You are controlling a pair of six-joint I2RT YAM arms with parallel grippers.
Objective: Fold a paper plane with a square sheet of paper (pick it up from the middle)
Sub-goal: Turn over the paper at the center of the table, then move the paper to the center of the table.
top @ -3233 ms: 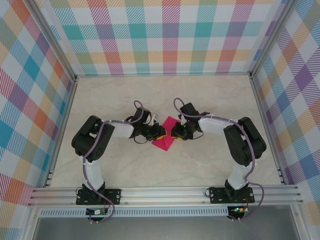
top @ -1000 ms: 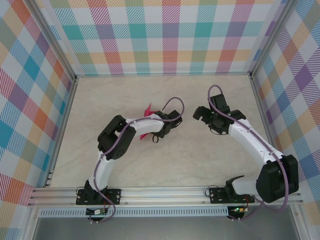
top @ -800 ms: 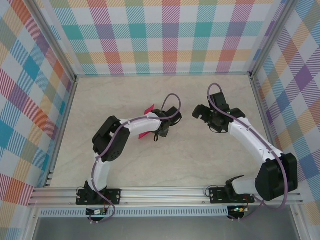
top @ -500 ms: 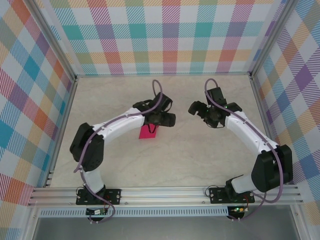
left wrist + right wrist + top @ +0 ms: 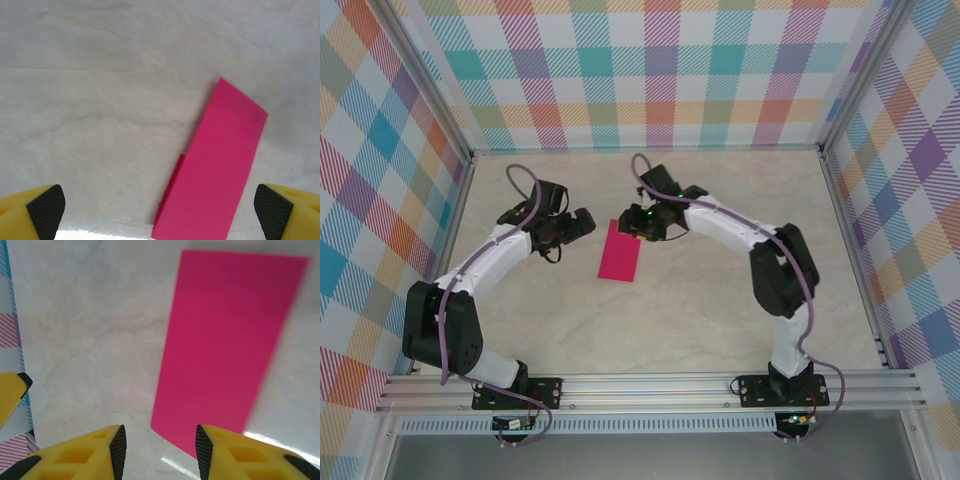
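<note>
Evidently folded into a narrow strip, the pink paper [image 5: 619,250] lay flat on the table [image 5: 720,300] between 2 grippers. The left gripper [image 5: 578,228] hung just beside it, jaws wide and empty. The right gripper [image 5: 626,226] hovered at its far end, jaws partly apart, holding nothing. Light, limp and easily creased, the paper looked best pinched at its middle.

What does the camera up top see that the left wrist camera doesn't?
Top view: both whole arms, with the left gripper and the right gripper close to the pink paper, plus the checked walls. Left wrist view: up close, the black pads on the yellow fingers and a second layer peeking out along the paper's edge. Both: the folded paper lying flat on the pale table.
</note>
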